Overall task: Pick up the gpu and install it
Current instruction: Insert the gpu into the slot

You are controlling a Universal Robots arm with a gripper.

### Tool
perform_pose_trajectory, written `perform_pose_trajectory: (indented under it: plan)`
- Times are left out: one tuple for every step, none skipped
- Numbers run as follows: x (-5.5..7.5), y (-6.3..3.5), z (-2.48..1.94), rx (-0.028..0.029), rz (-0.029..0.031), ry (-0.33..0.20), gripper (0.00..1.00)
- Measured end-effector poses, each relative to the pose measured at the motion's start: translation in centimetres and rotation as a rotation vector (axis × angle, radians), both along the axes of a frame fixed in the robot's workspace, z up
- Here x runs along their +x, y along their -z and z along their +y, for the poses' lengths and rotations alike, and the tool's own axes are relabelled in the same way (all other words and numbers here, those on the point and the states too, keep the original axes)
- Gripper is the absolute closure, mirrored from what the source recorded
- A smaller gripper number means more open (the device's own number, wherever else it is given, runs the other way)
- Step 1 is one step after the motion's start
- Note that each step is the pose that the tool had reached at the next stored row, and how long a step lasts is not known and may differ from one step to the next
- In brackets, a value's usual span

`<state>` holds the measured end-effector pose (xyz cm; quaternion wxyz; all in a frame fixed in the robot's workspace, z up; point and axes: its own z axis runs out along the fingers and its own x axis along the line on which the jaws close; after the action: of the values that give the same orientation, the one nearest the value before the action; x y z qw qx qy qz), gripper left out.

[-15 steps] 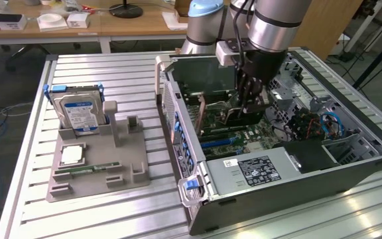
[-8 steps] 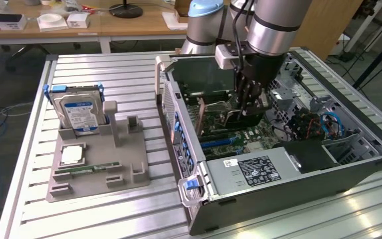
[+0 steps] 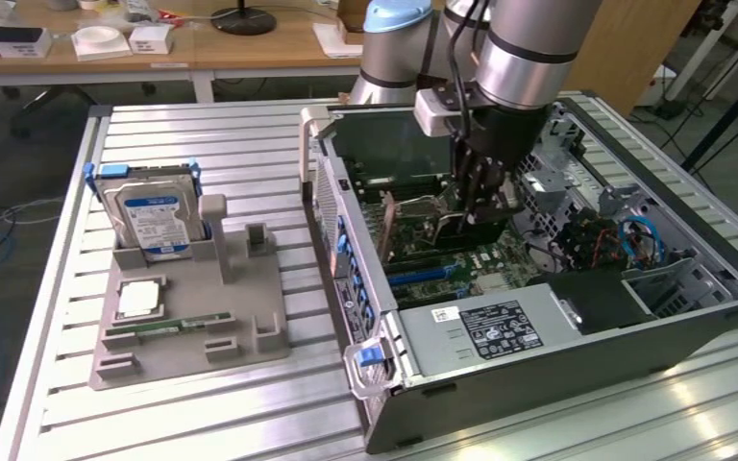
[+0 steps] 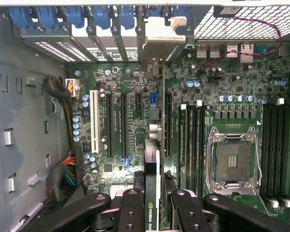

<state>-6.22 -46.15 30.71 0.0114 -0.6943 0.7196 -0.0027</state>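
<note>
Gripper (image 4: 156, 198) pinching gpu (image 4: 152, 169) by its upper edge, card edge-on between pads. Gpu inside computer case (image 3: 676, 327), directly under tool, over motherboard (image 4: 222, 72). Long axis parallel to black expansion slots (image 4: 123, 125), far end toward blue-latched rear bracket bays (image 4: 101, 17). Mind your lateral line-up: wrist view puts card between two long slots. Exterior view gives you arm reaching down into case, card mostly masked. Neither view tells you if card edge touches a slot.

The edge of the graphics card (image 4: 152, 188) in my grip bears a green logo and white letters "QUA". I cannot read the print on the power supply's (image 3: 498, 331) label or the hard drive's (image 3: 154, 223) blue one.
</note>
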Motion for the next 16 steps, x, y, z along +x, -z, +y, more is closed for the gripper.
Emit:
perform_pose_trajectory:
  plan:
    - [0.0, 0.1, 0.03, -0.0001, -0.0016, 0.0, 0.74]
    - [-0.1, 0.2, 0.07, -0.0005, -0.0032, 0.0, 0.74]
    - [-0.1, 0.29, 0.12, 0.0, -0.0052, 0.0, 0.74]
    - [-0.1, 0.34, 0.14, 0.0016, -0.0072, 0.0, 0.74]
    - [-0.1, 0.37, 0.14, 0.0034, -0.0084, -0.001, 0.74]
    - [-0.1, 0.45, 0.14, 0.004, -0.0087, -0.001, 0.74]
    - [-0.2, 0.53, 0.14, 0.0044, -0.0087, 0.0, 0.74]
    - [-0.3, 0.63, 0.13, 0.0043, -0.0086, -0.001, 0.74]
    - [-0.4, 0.75, 0.12, 0.0044, -0.0086, -0.002, 0.74]
    - [-0.6, 0.85, 0.12, 0.0044, -0.0086, -0.002, 0.74]
    - [-0.7, 0.94, 0.12, 0.0043, -0.0085, -0.002, 0.74]
    - [-0.7, 1.05, 0.12, 0.0045, -0.0086, -0.002, 0.74]
    - [-0.7, 1.18, 0.12, 0.0044, -0.0085, -0.002, 0.74]
    - [-0.7, 1.34, 0.12, 0.0045, -0.0086, -0.002, 0.74]
    - [-0.7, 1.5, 0.12, 0.0045, -0.0086, -0.002, 0.74]
    - [-0.7, 1.65, 0.12, 0.0043, -0.0085, -0.002, 0.74]
